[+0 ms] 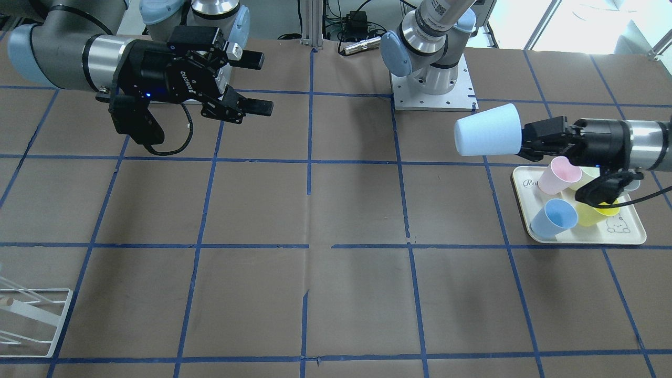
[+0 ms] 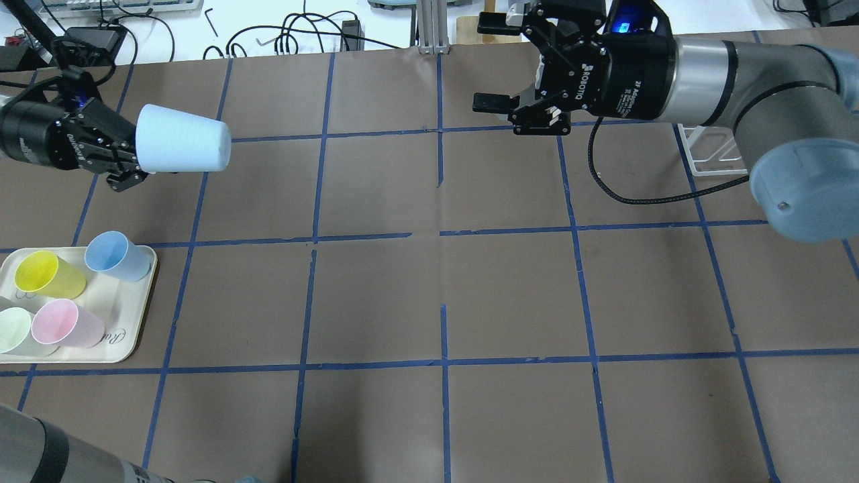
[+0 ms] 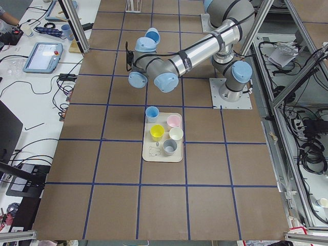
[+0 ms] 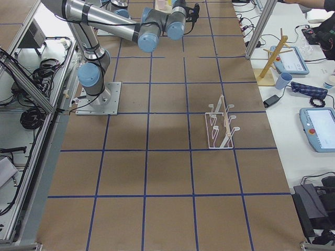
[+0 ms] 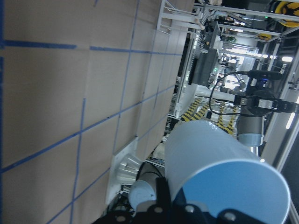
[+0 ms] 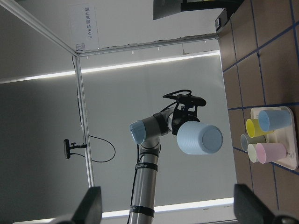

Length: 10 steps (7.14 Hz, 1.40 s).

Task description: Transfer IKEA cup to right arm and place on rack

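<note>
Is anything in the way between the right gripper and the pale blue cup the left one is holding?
Nothing visible. The left gripper holds the IKEA cup sideways, base toward the open right gripper, with only bare table below the gap.

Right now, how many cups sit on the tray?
5 on the tray: blue cup, yellow cup, pink cup, cream cup, grey cup. A sixth cup is held in the left gripper.

Robotics lab. Right arm [image 4: 104, 20] bolted on metal plate [image 4: 111, 102] at desk [image 2: 510, 288] edge; blue tape grid over brown paper; aluminium frame post [image 2: 431, 27]; teach pendant [image 3: 42, 55], cable tangle [image 2: 295, 30] on side benches.
</note>
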Each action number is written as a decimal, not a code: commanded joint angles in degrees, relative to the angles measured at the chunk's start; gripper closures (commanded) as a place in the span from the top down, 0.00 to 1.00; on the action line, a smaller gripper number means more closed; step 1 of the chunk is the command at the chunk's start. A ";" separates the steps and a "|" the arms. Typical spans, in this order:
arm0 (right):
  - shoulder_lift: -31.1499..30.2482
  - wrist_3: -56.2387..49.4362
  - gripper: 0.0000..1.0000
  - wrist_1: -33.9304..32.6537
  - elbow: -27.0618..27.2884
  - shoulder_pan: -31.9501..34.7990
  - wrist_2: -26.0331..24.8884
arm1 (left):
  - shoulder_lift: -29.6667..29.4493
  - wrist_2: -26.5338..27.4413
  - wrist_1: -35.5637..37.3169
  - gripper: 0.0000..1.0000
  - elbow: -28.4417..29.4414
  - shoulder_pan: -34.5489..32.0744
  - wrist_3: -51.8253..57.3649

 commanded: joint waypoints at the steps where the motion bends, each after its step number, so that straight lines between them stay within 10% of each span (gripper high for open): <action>1: -0.07 0.02 1.00 0.07 0.08 -1.06 -0.18 | 1.11 -17.41 -2.25 0.00 -0.34 -13.56 0.84; 6: -0.16 0.72 1.00 0.07 0.16 -0.98 0.09 | 4.80 -33.38 -3.66 0.00 -1.31 -24.59 0.75; 10: 0.28 2.13 1.00 -0.02 0.16 -0.80 2.11 | 7.34 -35.07 -3.13 0.00 -4.29 -25.58 1.10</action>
